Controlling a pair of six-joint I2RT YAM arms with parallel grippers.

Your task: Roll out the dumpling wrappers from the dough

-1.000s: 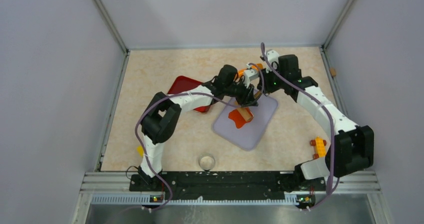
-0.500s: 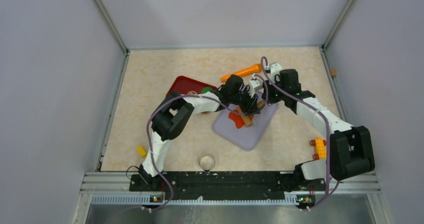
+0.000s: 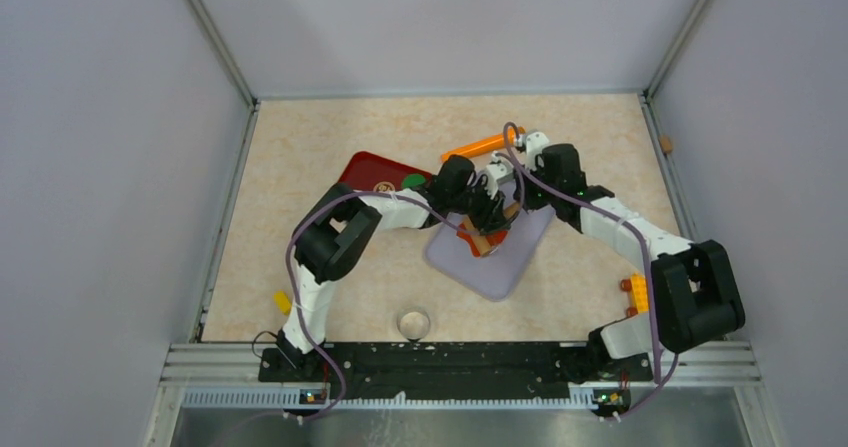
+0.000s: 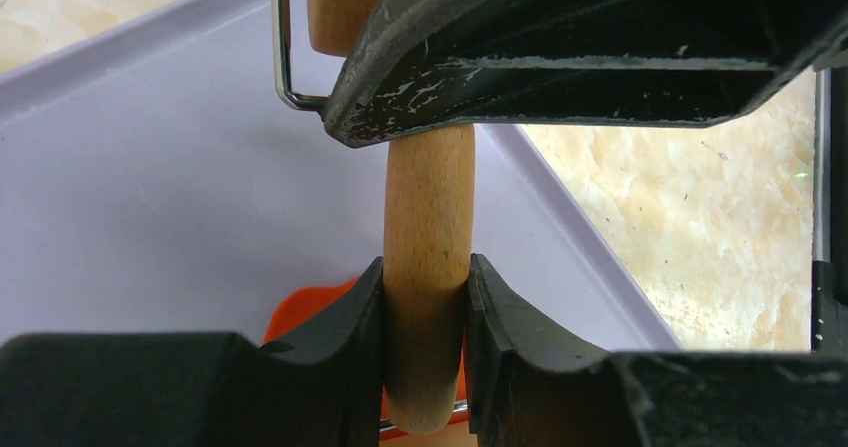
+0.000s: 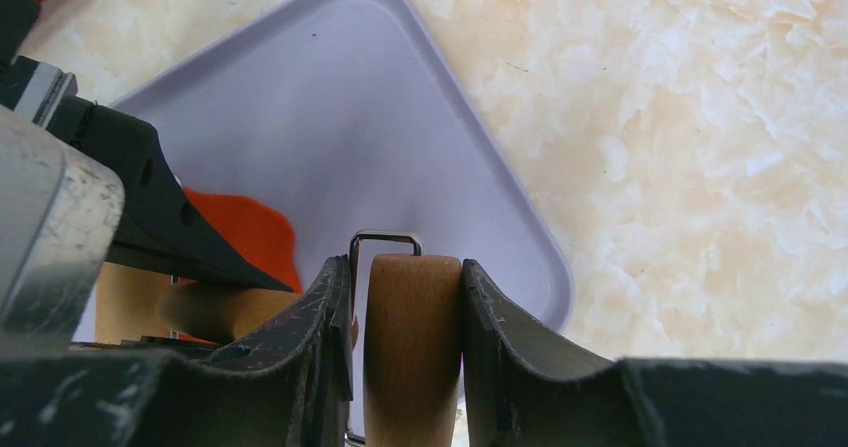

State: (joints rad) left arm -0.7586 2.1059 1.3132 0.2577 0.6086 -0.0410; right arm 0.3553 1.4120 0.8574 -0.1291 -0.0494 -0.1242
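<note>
- The pale marbled counter (image 3: 330,147) carries a lavender board (image 3: 500,272) at its middle, turned so that one corner points toward the arm bases.
- Two white-and-black arms reach in from the near edge and meet over the far half of the board. The left arm comes in from the board's left side and the right arm from its right.
- The left end effector (image 4: 425,312) is clamped narrowly on the wooden handle of a two-ended roller (image 4: 428,207) tool.
- The right end effector (image 5: 412,317) is clamped the same way on the small wooden roller at the tool's other end, just beside a wire bracket (image 5: 385,235).
- The tool's handle runs from one end effector to the other, slanting down to the larger roller over the dough. Whether it presses on the surface cannot be told.
- The dumpling wrapper (image 5: 245,229), a flat orange-red patch of dough only partly in view, lies on the board toward its middle. It sits directly under the left end effector's end of the tool and off to the left of the right end effector, so the left arm is nearer.
- The coming stroke likely needs both arms to push and pull the tool along its handle so the larger roller rolls over that patch, keeping the right-held end higher.
</note>
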